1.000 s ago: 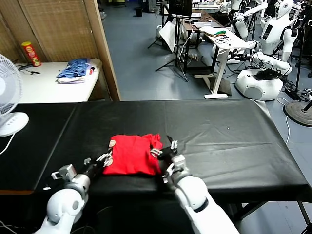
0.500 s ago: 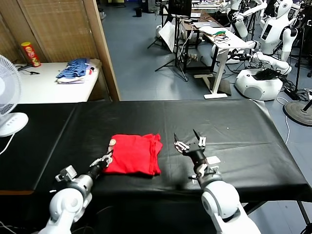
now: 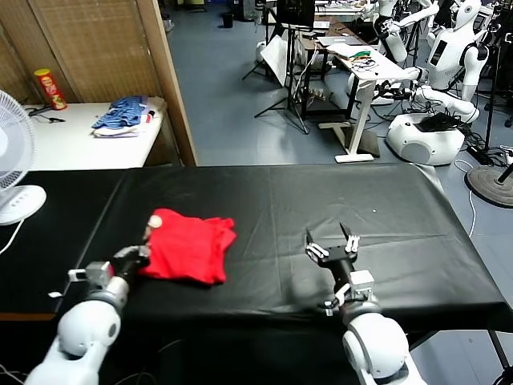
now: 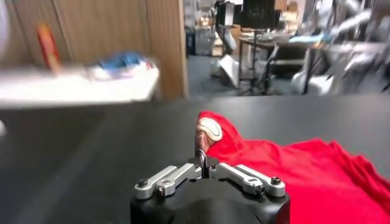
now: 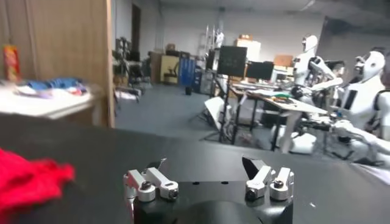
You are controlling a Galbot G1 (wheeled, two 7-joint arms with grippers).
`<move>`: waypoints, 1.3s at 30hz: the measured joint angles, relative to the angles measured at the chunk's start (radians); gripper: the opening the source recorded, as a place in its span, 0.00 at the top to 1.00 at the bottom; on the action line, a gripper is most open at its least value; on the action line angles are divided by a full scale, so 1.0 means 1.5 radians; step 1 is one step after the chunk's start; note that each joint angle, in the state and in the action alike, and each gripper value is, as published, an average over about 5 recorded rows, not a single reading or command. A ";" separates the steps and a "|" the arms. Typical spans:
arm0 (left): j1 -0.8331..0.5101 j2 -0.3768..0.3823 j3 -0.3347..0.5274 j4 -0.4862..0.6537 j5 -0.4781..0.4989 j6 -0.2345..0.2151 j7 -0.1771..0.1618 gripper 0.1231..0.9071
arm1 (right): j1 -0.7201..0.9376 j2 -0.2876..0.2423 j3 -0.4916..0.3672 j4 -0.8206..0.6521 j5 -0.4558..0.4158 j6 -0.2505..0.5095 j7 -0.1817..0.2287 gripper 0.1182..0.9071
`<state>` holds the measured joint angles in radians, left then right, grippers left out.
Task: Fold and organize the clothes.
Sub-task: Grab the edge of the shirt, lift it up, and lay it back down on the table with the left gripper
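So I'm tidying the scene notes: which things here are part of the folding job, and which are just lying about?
Part of the job:
- red T-shirt, folded on the black table
- left pincer, shut on the shirt's edge
- right pincer, open, apart from the shirt

Lying about:
- blue garments on the side table
- white fan
- red can

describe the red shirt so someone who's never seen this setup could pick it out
Start at the long black table directly in front of the robot. On its left half lies the red T-shirt, folded into a rumpled pad, with the left gripper shut on its edge. It is the only red cloth; the other garments are blue, on the white side table.
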<state>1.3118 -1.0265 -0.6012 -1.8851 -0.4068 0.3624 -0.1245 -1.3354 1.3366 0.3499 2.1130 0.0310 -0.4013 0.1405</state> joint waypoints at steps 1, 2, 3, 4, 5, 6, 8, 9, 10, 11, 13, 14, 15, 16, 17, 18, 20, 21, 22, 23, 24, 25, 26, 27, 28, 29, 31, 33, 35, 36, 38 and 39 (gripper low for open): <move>0.003 0.017 -0.006 -0.001 0.026 -0.004 0.002 0.98 | -0.003 0.000 0.000 0.002 -0.003 -0.001 0.000 0.14; 0.006 0.035 -0.013 -0.002 0.052 -0.007 0.003 0.98 | -0.005 0.001 0.000 0.004 -0.004 -0.001 0.000 0.14; 0.009 0.054 -0.021 -0.004 0.078 -0.010 0.004 0.98 | -0.007 0.001 0.000 0.005 -0.006 -0.001 0.000 0.14; 0.011 0.072 -0.030 -0.007 0.103 -0.011 0.005 0.98 | -0.008 0.002 0.000 0.005 -0.007 -0.001 0.000 0.14; 0.012 0.089 -0.038 -0.011 0.127 -0.012 0.005 0.98 | -0.009 0.003 -0.001 0.006 -0.007 -0.001 0.000 0.14; 0.013 0.103 -0.047 -0.016 0.149 -0.012 0.005 0.98 | -0.009 0.004 -0.002 0.006 -0.008 -0.001 0.000 0.14; 0.016 0.123 -0.058 -0.029 0.188 -0.009 0.004 0.98 | -0.009 0.004 -0.003 0.005 -0.009 -0.002 0.000 0.14; 0.018 0.128 -0.061 -0.037 0.204 -0.006 0.003 0.98 | -0.009 0.004 -0.004 0.005 -0.010 -0.002 -0.001 0.14; 0.021 0.131 -0.061 -0.047 0.218 -0.003 0.003 0.98 | -0.009 0.005 -0.004 0.004 -0.010 -0.002 -0.001 0.14; 0.024 0.131 -0.059 -0.057 0.230 -0.001 0.003 0.98 | -0.010 0.005 -0.005 0.004 -0.010 -0.002 -0.001 0.14; 0.029 0.126 -0.050 -0.077 0.243 0.002 0.003 0.98 | -0.014 0.006 -0.004 0.003 -0.011 -0.002 -0.002 0.14; 0.031 0.121 -0.041 -0.085 0.242 0.003 0.002 0.98 | -0.016 0.006 -0.003 0.004 -0.011 -0.002 -0.002 0.14; 0.032 0.114 -0.029 -0.091 0.235 0.003 0.002 0.98 | -0.018 0.006 -0.002 0.004 -0.011 -0.003 -0.003 0.14; 0.033 0.105 -0.015 -0.096 0.222 0.003 0.001 0.98 | -0.021 0.006 0.000 0.006 -0.011 -0.003 -0.003 0.14; 0.033 0.095 0.003 -0.101 0.202 0.005 -0.001 0.98 | -0.023 0.006 0.003 0.007 -0.010 -0.003 -0.003 0.14; 0.032 0.084 0.022 -0.108 0.178 0.008 -0.004 0.98 | -0.025 0.005 0.006 0.009 -0.009 -0.004 -0.004 0.14; 0.027 0.062 0.062 -0.121 0.122 0.018 -0.013 0.98 | -0.029 0.003 0.012 0.010 -0.005 -0.006 -0.005 0.14; 0.022 0.050 0.083 -0.126 0.090 0.023 -0.018 0.98 | -0.030 0.001 0.014 0.011 -0.002 -0.008 -0.006 0.14; 0.017 0.039 0.102 -0.130 0.061 0.027 -0.021 0.98 | -0.032 -0.001 0.016 0.011 0.002 -0.010 -0.009 0.14; 0.010 0.027 0.120 -0.132 0.034 0.030 -0.024 0.98 | -0.034 -0.003 0.017 0.011 0.005 -0.013 -0.012 0.14; 0.003 0.015 0.138 -0.134 0.011 0.032 -0.025 0.98 | -0.035 -0.005 0.017 0.011 0.009 -0.016 -0.017 0.14; -0.005 0.004 0.154 -0.134 -0.007 0.032 -0.023 0.98 | -0.036 -0.007 0.016 0.010 0.012 -0.019 -0.023 0.14; -0.012 -0.006 0.170 -0.134 -0.019 0.030 -0.020 0.98 | -0.037 -0.010 0.014 0.009 0.015 -0.022 -0.030 0.14; -0.019 -0.015 0.185 -0.133 -0.026 0.029 -0.014 0.98 | -0.037 -0.012 0.012 0.007 0.018 -0.025 -0.038 0.14; -0.025 -0.022 0.197 -0.132 -0.030 0.026 -0.006 0.97 | -0.037 -0.015 0.009 0.004 0.022 -0.028 -0.047 0.14; -0.029 -0.028 0.208 -0.131 -0.033 0.024 0.003 0.94 | -0.037 -0.018 0.005 0.002 0.026 -0.031 -0.056 0.14; -0.033 -0.033 0.223 -0.130 -0.043 0.019 0.019 0.87 | -0.033 -0.023 -0.003 -0.004 0.035 -0.036 -0.070 0.14; -0.034 -0.033 0.231 -0.134 -0.060 0.014 0.033 0.74 | -0.026 -0.026 -0.013 -0.011 0.052 -0.041 -0.077 0.14; -0.033 -0.030 0.233 -0.140 -0.074 0.007 0.045 0.59 | -0.016 -0.026 -0.025 -0.020 0.078 -0.051 -0.080 0.14; -0.031 -0.028 0.232 -0.143 -0.078 0.003 0.050 0.52 | -0.009 -0.025 -0.032 -0.024 0.094 -0.057 -0.080 0.14; -0.029 -0.024 0.230 -0.147 -0.084 -0.009 0.056 0.38 | 0.007 -0.021 -0.047 -0.034 0.129 -0.071 -0.080 0.14; -0.027 -0.023 0.227 -0.149 -0.088 -0.014 0.056 0.31 | 0.016 -0.019 -0.056 -0.040 0.150 -0.078 -0.078 0.14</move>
<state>1.2716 -1.0605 -0.2603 -2.1093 -0.5395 0.3407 -0.0398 -1.3120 1.3088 0.2667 2.0530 0.2553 -0.5180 0.0230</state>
